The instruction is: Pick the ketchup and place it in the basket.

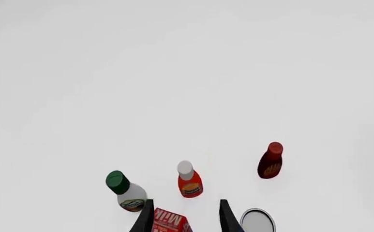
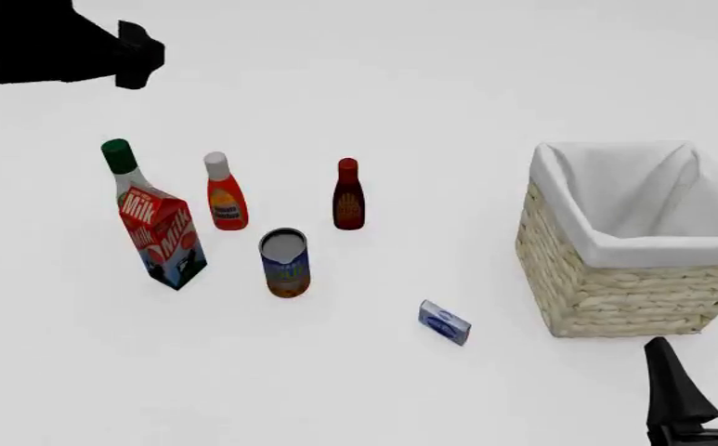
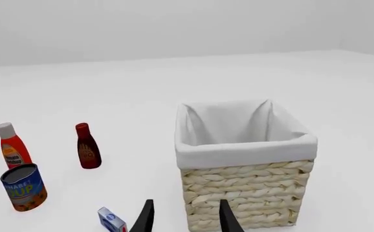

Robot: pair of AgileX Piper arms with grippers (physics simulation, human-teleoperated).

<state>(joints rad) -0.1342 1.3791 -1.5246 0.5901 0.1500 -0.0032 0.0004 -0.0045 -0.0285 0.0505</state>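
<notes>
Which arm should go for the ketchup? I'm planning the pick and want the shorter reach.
Left, probably. The ketchup stands on the table's left side, and the left gripper looks open, facing it. The right gripper sits by the basket.

Left end effector [image 1: 185, 217] and right end effector [image 2: 706, 381] both hang with fingers spread, gripping nothing.

Only the two dark finger tips of the left claw [image 1: 185, 217] show in its wrist view — the frame edge cuts off the rest. Between those tips the milk carton [image 1: 171, 222] shows just its top, and the can [image 1: 258, 221] beside one tip is cut to part of its lid. The right claw [image 2: 702, 383] is clipped at the front view's corner. Labels on the ketchup [image 2: 225, 194] are too small to read.
</notes>
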